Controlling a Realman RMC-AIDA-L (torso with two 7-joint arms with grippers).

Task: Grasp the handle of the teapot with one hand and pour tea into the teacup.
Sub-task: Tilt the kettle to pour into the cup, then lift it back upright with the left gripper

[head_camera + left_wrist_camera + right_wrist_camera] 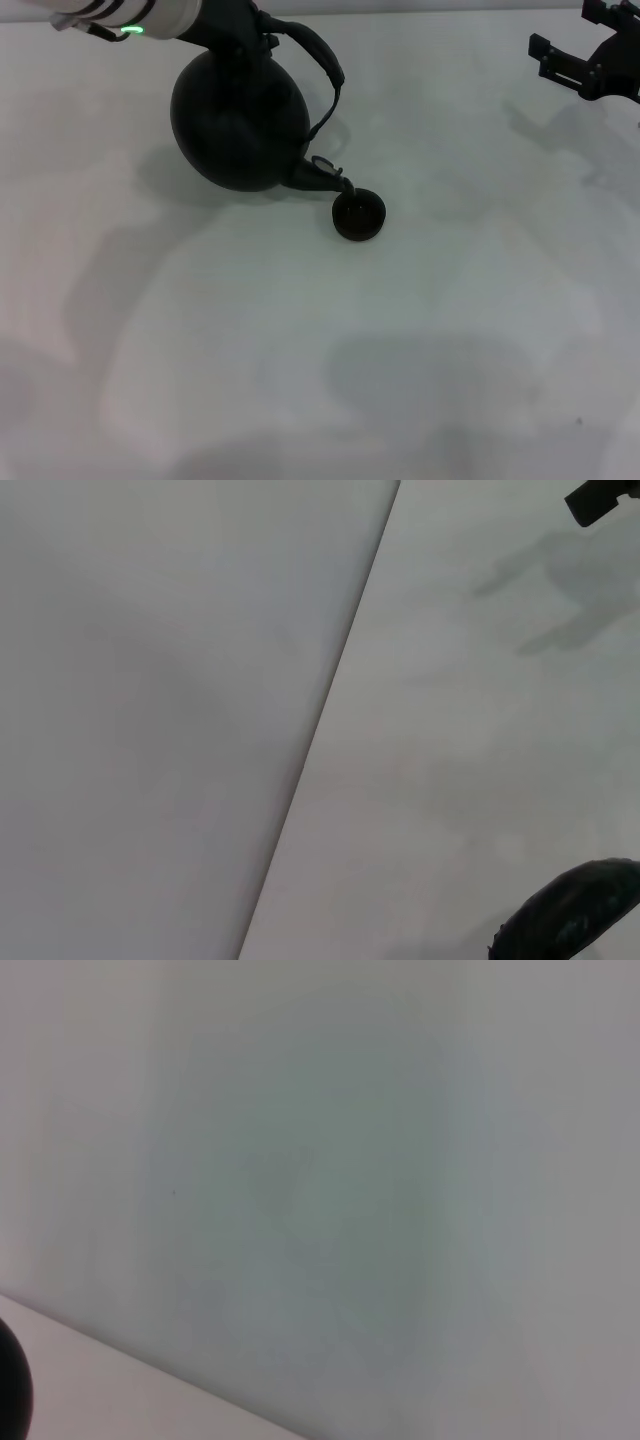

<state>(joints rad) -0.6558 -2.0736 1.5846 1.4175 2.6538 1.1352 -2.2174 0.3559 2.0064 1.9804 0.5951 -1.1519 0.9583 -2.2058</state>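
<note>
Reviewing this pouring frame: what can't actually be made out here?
- Left gripper's fingers: head view, hidden where the arm meets the handle; the grasp is not visible.
- Tea: head view, the teapot spout sits over the teacup, but any stream or fill level is too dark to tell.
- Right gripper: head view, cut off by the edge, though its fingers are visibly open.
- Wrist views: only slivers of the teapot show.
</note>
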